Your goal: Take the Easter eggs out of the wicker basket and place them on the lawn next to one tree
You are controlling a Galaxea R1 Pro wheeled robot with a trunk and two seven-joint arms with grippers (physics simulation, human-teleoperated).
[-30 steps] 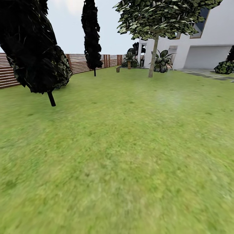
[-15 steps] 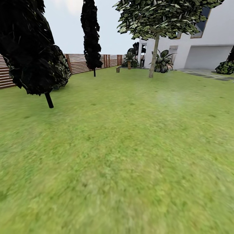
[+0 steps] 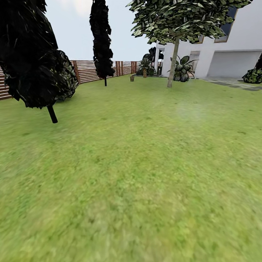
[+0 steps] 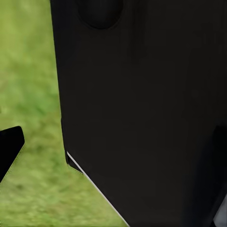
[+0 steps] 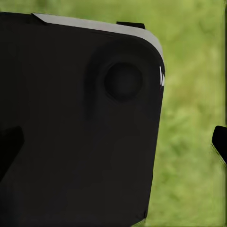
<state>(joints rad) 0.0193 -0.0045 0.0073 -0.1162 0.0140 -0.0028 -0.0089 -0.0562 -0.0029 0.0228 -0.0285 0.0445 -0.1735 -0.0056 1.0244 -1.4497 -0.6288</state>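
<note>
From the head view, the lawn (image 3: 138,163) stretches ahead to a pale-trunked tree (image 3: 173,62) near the white house (image 3: 233,47). A small brown thing (image 3: 132,78) that may be the wicker basket stands far off left of that trunk, too small to be sure of. Two dark thin-trunked trees (image 3: 32,58) stand left before the slatted fence (image 3: 87,71). In the wrist views a black body (image 4: 142,109) blocks most of the frame, with grass beside it and a dark tip at the edge, so whether either pincer is wide or narrow cannot be told.
</note>
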